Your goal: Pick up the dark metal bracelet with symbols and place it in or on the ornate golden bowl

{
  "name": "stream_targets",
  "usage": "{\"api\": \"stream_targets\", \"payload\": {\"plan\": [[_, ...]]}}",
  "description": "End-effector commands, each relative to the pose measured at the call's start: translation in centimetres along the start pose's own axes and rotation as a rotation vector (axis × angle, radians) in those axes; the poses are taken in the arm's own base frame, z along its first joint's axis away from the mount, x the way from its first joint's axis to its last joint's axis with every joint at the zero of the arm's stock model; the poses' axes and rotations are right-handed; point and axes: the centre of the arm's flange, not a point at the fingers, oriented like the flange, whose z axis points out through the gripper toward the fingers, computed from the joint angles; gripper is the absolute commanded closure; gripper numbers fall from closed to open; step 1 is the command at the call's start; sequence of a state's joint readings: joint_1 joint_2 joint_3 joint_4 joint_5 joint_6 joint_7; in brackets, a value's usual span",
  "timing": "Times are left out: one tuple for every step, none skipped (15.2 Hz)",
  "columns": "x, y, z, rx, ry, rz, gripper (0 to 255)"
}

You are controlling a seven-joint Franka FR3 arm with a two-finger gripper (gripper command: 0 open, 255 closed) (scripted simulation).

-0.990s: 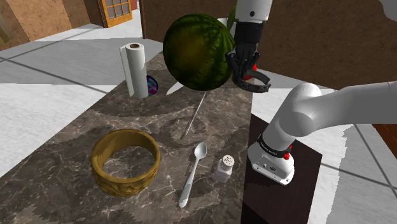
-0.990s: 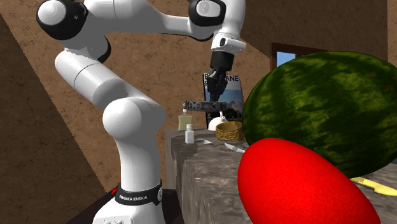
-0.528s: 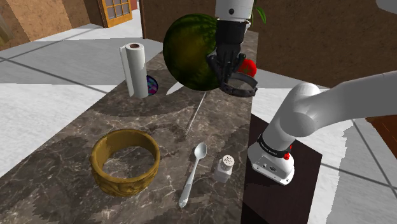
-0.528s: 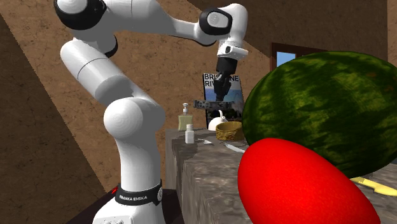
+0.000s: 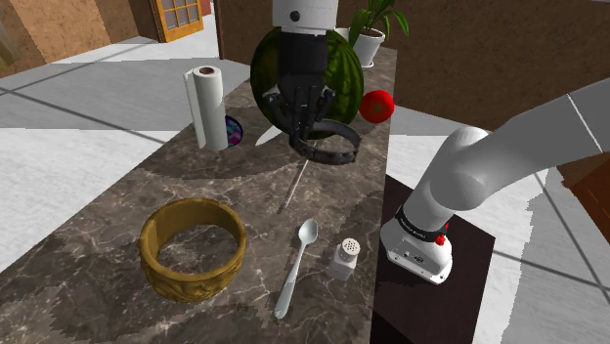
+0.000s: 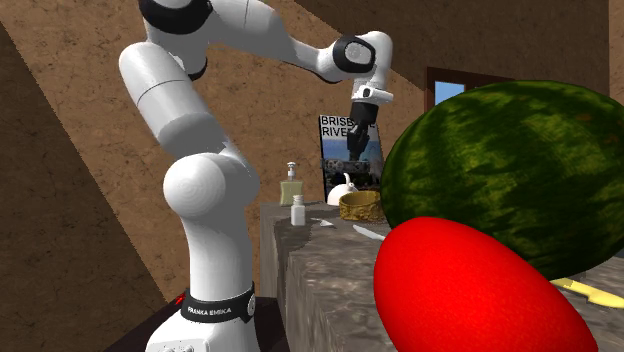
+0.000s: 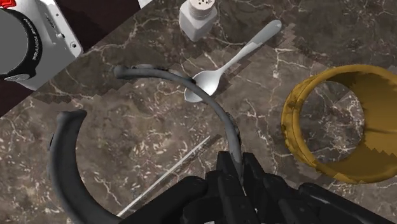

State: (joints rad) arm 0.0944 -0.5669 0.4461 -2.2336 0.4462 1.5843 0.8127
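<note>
The dark grey open bracelet (image 5: 329,149) hangs in the air, clasped by my black gripper (image 5: 305,121) at one side of its ring. In the shoulder view they hover over the marble counter, in front of the watermelon (image 5: 339,61). The ornate golden bowl (image 5: 193,246) stands nearer the camera and to the left, with nothing in it. In the wrist view the bracelet (image 7: 167,76) curves out from my gripper (image 7: 236,167), with the bowl (image 7: 331,121) lying off to one side. From the second exterior view the gripper (image 6: 353,150) hangs above the distant bowl (image 6: 360,205).
A spoon (image 5: 296,266), a white shaker (image 5: 345,258) and a thin rod (image 5: 296,182) lie to the right of the bowl. A paper towel roll (image 5: 206,106) stands at the left, a red fruit (image 5: 375,106) at the counter's right edge. A soap bottle (image 6: 291,186) stands at the counter's far end.
The arm has swung to the shoulder view's left with the bracelet held, from beside the red fruit at the counter's right edge to over the counter in front of the watermelon.
</note>
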Motion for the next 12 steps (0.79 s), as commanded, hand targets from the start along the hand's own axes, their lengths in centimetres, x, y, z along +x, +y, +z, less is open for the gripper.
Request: {"api": "stream_targets", "payload": {"plan": [[-0.4, -2.8, 0.2, 0.001, -0.001, 0.000, 255], [-0.6, -4.1, 0.3, 0.001, -0.001, 0.000, 255], [-0.7, -5.4, 0.4, 0.001, -0.001, 0.000, 255], [-0.9, -6.7, 0.4, 0.001, -0.001, 0.000, 255], [-1.1, -8.0, 0.5, 0.001, -0.001, 0.000, 255], [-1.2, -9.3, 0.6, 0.001, -0.001, 0.000, 255], [-1.4, -10.6, 0.6, 0.001, -0.001, 0.000, 255], [-1.5, -11.9, 0.7, 0.001, -0.001, 0.000, 255], [-1.7, -13.2, 0.8, 0.001, -0.001, 0.000, 255], [-1.9, -14.5, 0.8, 0.001, -0.001, 0.000, 255], [-2.0, -15.9, 0.9, 0.001, -0.001, 0.000, 255], [-2.2, -17.2, 1.0, 0.001, -0.001, 0.000, 255]]}}
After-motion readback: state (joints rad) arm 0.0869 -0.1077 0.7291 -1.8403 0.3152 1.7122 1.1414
